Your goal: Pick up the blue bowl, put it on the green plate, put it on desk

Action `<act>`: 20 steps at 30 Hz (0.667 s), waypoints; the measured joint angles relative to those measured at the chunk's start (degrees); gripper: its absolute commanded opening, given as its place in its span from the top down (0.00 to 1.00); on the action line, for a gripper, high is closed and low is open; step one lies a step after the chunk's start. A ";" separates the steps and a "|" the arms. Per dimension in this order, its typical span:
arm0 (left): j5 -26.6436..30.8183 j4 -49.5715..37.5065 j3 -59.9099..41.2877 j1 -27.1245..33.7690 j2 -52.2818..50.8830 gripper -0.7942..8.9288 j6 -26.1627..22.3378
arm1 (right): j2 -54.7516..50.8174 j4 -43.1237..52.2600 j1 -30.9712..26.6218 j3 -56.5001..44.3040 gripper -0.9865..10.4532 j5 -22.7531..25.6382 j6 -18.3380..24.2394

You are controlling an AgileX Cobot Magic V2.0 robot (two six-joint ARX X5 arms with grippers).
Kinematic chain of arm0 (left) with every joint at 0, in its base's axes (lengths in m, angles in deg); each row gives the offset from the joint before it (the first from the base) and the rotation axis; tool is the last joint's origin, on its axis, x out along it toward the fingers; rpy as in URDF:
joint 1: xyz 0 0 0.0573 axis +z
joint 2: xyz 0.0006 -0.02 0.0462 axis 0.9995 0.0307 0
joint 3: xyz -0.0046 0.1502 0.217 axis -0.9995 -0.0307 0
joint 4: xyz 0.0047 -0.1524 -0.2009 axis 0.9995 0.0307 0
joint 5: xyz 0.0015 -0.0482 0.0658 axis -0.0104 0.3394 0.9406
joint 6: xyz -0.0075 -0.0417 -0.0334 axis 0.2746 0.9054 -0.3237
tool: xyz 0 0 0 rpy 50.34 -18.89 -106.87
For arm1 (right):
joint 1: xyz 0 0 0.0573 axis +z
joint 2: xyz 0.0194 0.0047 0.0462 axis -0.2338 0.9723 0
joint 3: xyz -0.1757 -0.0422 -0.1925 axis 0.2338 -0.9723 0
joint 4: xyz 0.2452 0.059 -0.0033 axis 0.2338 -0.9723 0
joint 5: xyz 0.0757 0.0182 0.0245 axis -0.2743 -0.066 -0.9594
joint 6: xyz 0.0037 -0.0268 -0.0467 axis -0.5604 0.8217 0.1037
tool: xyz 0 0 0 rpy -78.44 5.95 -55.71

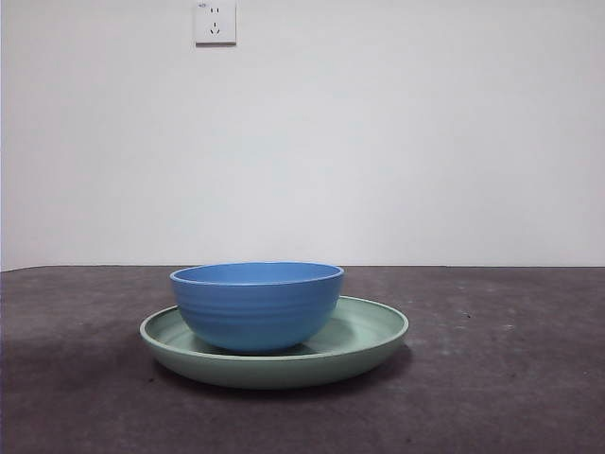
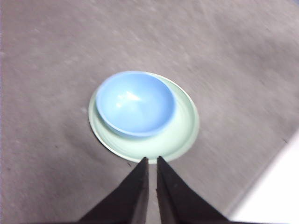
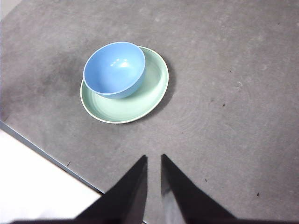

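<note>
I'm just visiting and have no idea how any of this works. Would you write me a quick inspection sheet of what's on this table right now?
Surface: dark grey-brown speckled matte desk, flat, with faint small marks.
Job's things: round deep medium-blue bowl sits upright inside the wide shallow pale mint-green plate, off-centre toward one side of it; the bowl looks empty.
Clutter: nothing seen.
Claws: left claw hangs above the desk close to the plate's rim, jaws nearly together, holding nothing; right claw hangs above bare desk, farther from the plate, jaws nearly together, holding nothing.
Cables: nothing seen.
Surroundings: plain white wall with a white wall socket.
</note>
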 measured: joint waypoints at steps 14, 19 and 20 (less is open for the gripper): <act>-1.90 -32.96 -40.54 21.51 -21.40 0.89 0.59 | 0.00 0.07 0.00 0.00 0.88 -0.15 0.00; 1.25 -33.33 -42.25 26.56 -24.76 0.89 1.36 | 0.00 0.07 0.00 0.00 0.88 -0.17 0.00; 2.19 -33.53 -42.51 27.28 -25.16 0.89 1.38 | 0.00 0.07 0.00 0.00 0.88 -0.17 0.00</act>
